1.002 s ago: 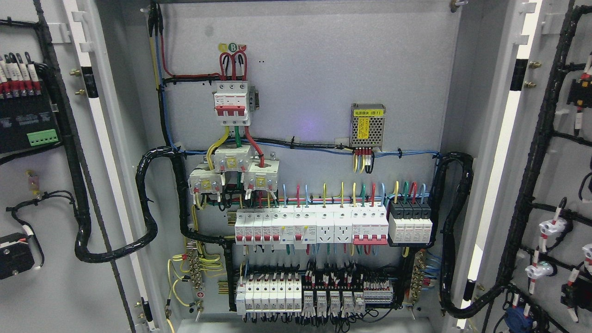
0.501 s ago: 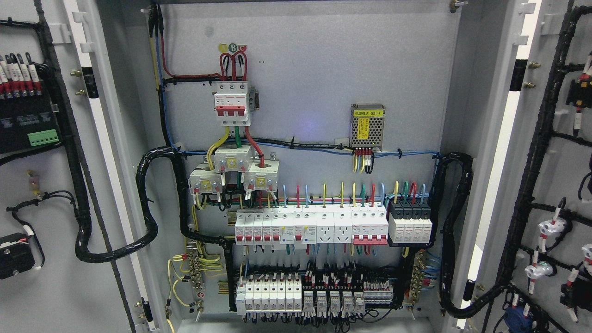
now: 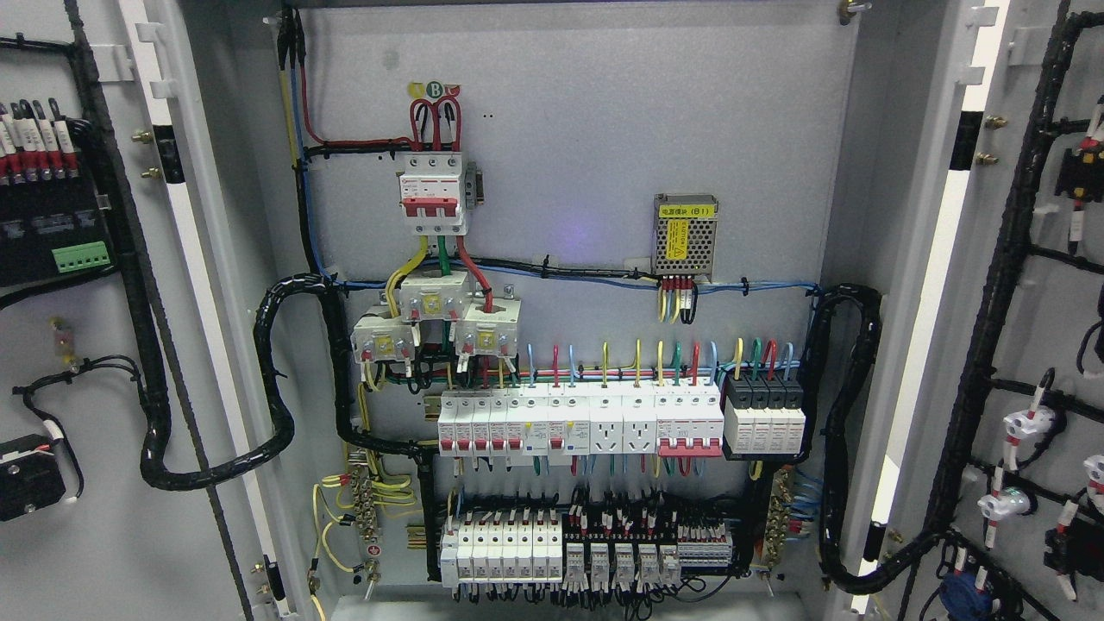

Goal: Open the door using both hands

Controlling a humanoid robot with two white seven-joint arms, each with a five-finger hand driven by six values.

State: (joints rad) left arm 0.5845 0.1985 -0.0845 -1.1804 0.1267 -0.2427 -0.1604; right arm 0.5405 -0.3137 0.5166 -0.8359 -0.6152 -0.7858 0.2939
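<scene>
1. You are looking into an industrial electrical cabinet point(image 3: 569, 155), so this is a technical or workshop place
2. You see rows of circuit breakers point(image 3: 578, 423), coloured wires and black cable bundles point(image 3: 276, 379) on both open doors

Bright, even, cool light; faint purple glare spot on cabinet back panel point(image 3: 573, 233); sharp centre, slight softness toward edges.

Both doors point(image 3: 103, 517) swung wide; cabinet mouth open; breakers point(image 3: 578, 423), cable looms point(image 3: 276, 379) crowd back panel
</scene>
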